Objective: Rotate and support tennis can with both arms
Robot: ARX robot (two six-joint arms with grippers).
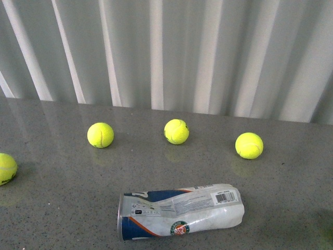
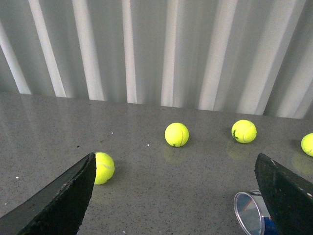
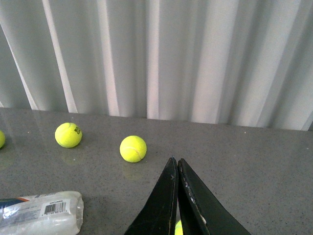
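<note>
The tennis can (image 1: 179, 211) lies on its side on the grey table near the front edge, its open end to the left and its barcode end to the right. No arm shows in the front view. My left gripper (image 2: 176, 169) is open and empty above the table, and the can's clear open rim (image 2: 250, 211) shows beside one black finger (image 2: 286, 193). My right gripper (image 3: 175, 160) is shut with its fingers pressed together and empty. The can's barcode end (image 3: 46, 213) lies well apart from it.
Several yellow-green tennis balls lie on the table: one at the far left (image 1: 6, 168) and three in a row behind the can (image 1: 100, 135), (image 1: 176, 131), (image 1: 248, 145). A further ball peeks from under my right fingers (image 3: 178, 228). A white pleated curtain (image 1: 166, 52) closes the back.
</note>
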